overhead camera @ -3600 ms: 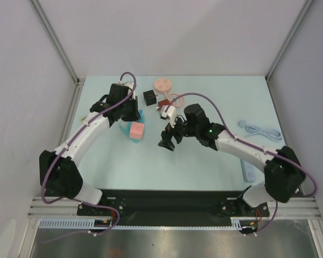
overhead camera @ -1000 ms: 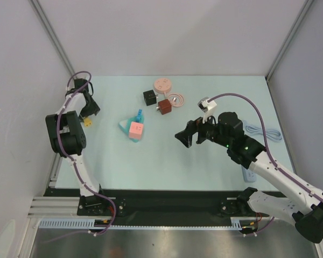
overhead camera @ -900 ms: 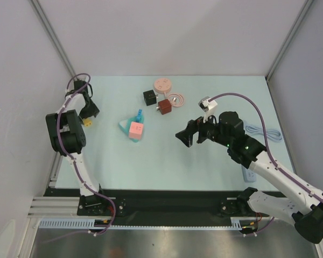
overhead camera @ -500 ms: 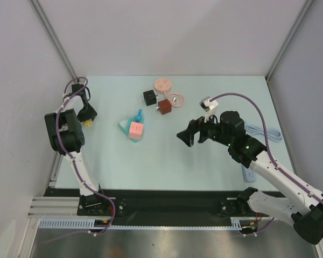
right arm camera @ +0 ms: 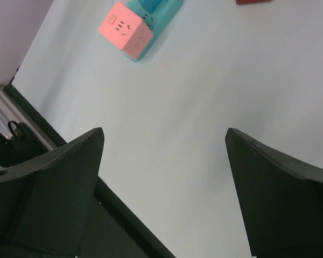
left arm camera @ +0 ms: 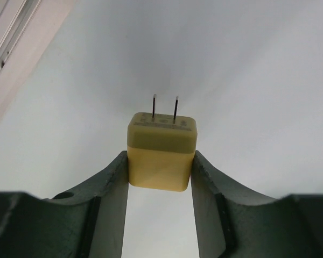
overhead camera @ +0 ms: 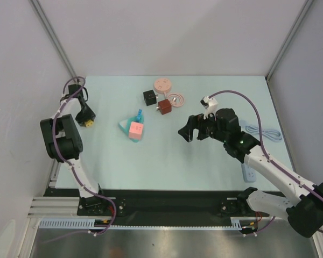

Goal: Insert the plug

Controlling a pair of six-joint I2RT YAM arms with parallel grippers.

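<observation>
My left gripper (overhead camera: 88, 119) is at the far left of the table, shut on a yellow plug (left arm camera: 161, 150) whose two prongs point away from me; the plug shows as a yellow spot in the top view (overhead camera: 89, 123). The pink socket cube (overhead camera: 135, 130) sits on a teal base (overhead camera: 125, 127) mid-table, well right of the left gripper. It also shows in the right wrist view (right arm camera: 125, 30). My right gripper (overhead camera: 191, 134) is open and empty, hovering right of the pink cube.
A black adapter (overhead camera: 149, 97), a dark red adapter (overhead camera: 163, 106), a pink round disc (overhead camera: 162, 84) and a coiled pink cable (overhead camera: 177, 99) lie at the back. A light blue cable (overhead camera: 261, 130) and a white power strip (overhead camera: 248, 172) lie at the right.
My left arm has folded back to the far left with the yellow plug held. My right gripper has pulled back from the adapters and drifted slightly right and up, open.
</observation>
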